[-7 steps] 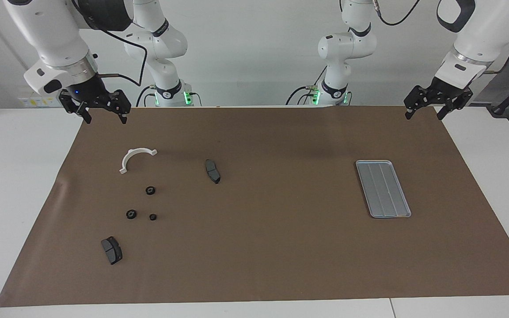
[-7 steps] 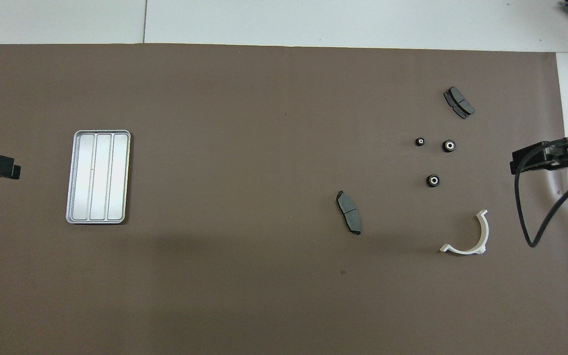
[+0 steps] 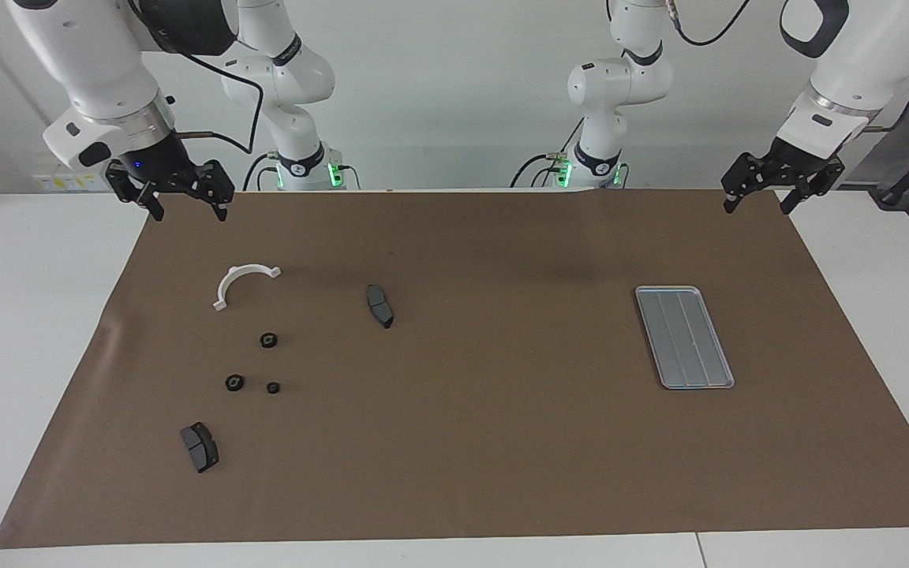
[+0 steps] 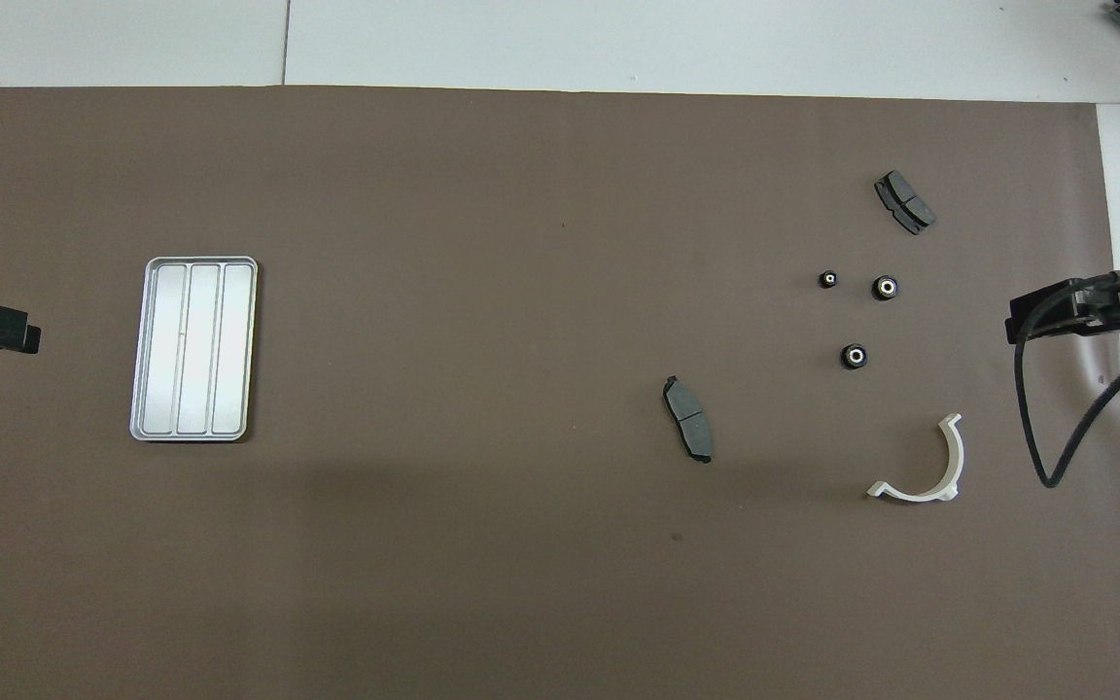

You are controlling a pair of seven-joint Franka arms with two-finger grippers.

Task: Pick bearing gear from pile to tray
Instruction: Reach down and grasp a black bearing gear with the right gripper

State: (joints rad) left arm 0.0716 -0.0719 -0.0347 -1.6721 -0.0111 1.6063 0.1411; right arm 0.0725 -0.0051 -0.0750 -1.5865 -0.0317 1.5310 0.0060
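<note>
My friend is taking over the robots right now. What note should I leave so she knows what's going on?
Left claw: open, holding nothing, up over the brown mat's corner near the flat silver-grey metal tray.
Right claw: open, holding nothing, over the mat's edge near the white half-ring bracket.
Three small black round rings lie loose at the right arm's end, between two black wedge-shaped pads.
Done: nothing; tray has no parts in it.
Left: move rings to tray.
</note>
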